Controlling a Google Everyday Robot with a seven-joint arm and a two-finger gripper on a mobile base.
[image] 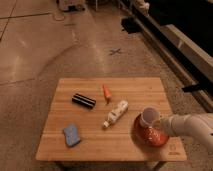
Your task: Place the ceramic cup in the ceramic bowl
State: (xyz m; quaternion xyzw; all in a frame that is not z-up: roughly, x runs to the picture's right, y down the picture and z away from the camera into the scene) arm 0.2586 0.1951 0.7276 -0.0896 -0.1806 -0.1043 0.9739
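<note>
One cup only: ceramic cup (149, 116) tilted over ceramic bowl (148, 134), bowl at table's (100, 135) 4 o'clock. Gripper (161, 123) at cup's 4 o'clock, jaw state cannot tell. Advice: lower slowly, centre cup, level before release.

A low wooden table (107, 142) of pale planks stands on a polished, speckled concrete floor (45, 45) that takes a dull, warm sheen from the light. A dark cross-shaped mark (115, 51) lies on the floor beyond the table's far edge, and a faint curved line sweeps across the floor to the left. Along the right side runs a long dark structure with a pale ledge (185, 45), receding toward the top. The gripper (159, 121) hangs over the table's near right corner.
</note>
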